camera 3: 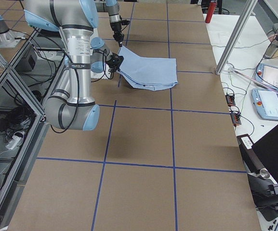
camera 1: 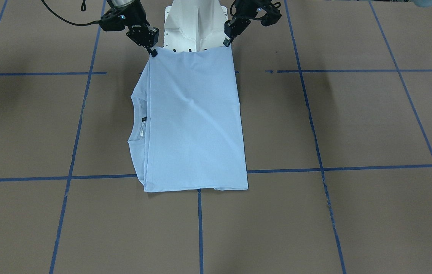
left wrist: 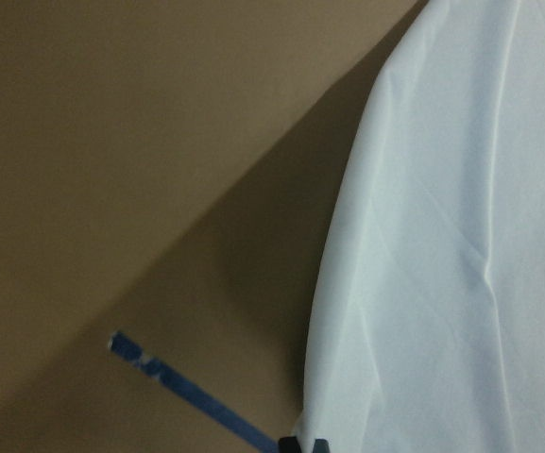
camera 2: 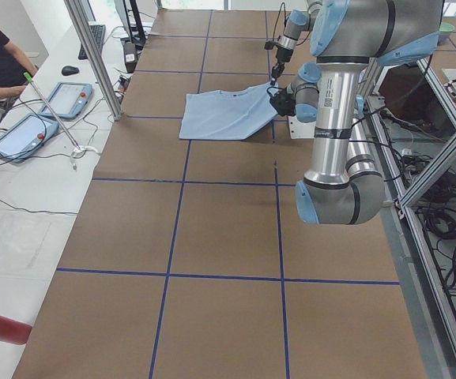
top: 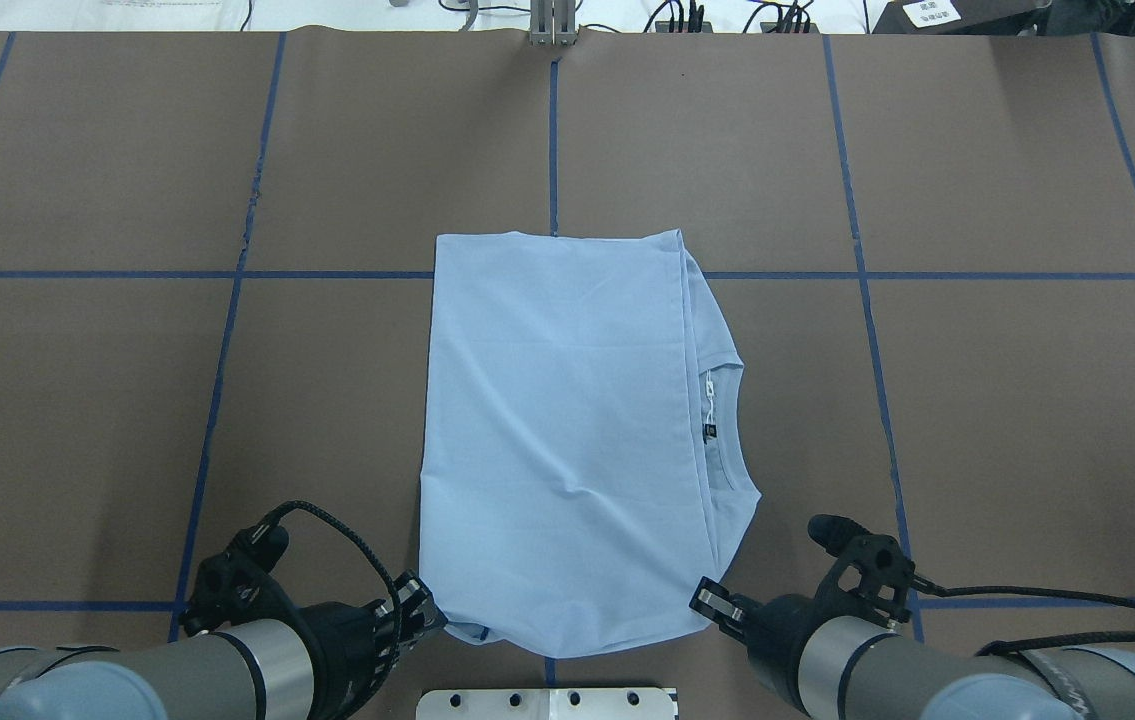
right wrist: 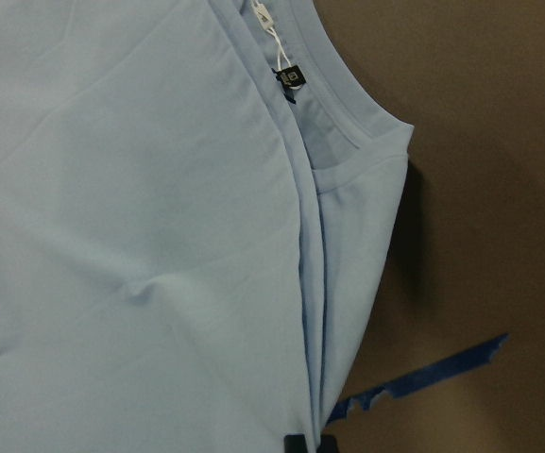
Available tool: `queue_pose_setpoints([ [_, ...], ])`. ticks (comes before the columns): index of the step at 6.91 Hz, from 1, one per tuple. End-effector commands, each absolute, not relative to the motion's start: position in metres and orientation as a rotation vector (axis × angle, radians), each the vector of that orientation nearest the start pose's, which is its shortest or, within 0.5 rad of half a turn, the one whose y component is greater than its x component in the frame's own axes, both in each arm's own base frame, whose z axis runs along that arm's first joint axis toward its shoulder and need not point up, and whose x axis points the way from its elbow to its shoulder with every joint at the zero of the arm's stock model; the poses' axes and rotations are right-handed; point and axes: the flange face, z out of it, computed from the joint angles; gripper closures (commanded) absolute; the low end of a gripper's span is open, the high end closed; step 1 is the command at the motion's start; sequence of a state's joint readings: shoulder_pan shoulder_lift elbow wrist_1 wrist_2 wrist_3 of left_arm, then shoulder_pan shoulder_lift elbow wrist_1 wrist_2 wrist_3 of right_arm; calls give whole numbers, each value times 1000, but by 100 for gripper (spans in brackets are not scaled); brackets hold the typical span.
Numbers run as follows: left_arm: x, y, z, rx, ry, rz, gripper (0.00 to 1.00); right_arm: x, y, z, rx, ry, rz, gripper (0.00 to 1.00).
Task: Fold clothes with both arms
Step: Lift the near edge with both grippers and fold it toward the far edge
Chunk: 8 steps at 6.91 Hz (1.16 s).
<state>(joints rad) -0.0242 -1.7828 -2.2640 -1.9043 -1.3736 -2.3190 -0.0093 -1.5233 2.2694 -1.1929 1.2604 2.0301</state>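
A light blue T-shirt point(top: 567, 430) is laid folded into a long rectangle near the middle of the brown desk point(top: 977, 400), on the robot's side of it. Its long axis is set pointing straight away from the robot, along the blue tape lines point(top: 552, 130) that run in that direction. The collar point(top: 727, 440) is turned toward the robot's right, where it and a rounded layer beneath are left showing beyond the top fold. The chest print is not seen.

Inside the collar a small dark tag point(right wrist: 289, 75) is sewn, with a white tag point(right wrist: 263, 19) just beside it. Marks can be made out on both, but they are too small to be read.

The corner of the shirt nearest the robot on its left is pinched in the left gripper point(top: 427, 615), whose fingers are closed tight on the cloth. The matching corner on the collar side is held the same way in the right gripper point(top: 712, 600). In the side views this near edge is seen raised a little off the desk, just in front of the white base plate point(top: 547, 703), while the far edge is left lying flat.
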Motion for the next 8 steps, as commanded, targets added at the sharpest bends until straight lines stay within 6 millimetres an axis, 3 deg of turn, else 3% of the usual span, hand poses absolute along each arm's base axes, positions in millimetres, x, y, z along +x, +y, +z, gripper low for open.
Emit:
queue_pose_setpoints([
  [1, 427, -195, 173, -231, 1282, -833, 100, -405, -184, 242, 68, -1245, 644, 100],
  [2, 416, -233, 153, -98, 1329, -790, 100, -402, -213, 232, 108, -1265, 697, 100],
  [3, 417, -263, 160, -24, 1298, -808, 100, -406, -243, 231, 147, -1258, 750, 100],
  [4, 412, -289, 158, 44, 1296, -812, 100, -423, -277, 228, 151, -1248, 781, 100],
  [5, 415, -312, 169, 77, 1262, -816, 100, -433, -315, 230, 138, -1224, 809, 100],
  [7, 455, -358, 186, 130, 1198, -810, 100, -442, -372, 234, 104, -1190, 839, 100],
  [8, 462, -376, 198, 159, 1202, -807, 100, -447, -390, 240, 103, -1168, 850, 100],
])
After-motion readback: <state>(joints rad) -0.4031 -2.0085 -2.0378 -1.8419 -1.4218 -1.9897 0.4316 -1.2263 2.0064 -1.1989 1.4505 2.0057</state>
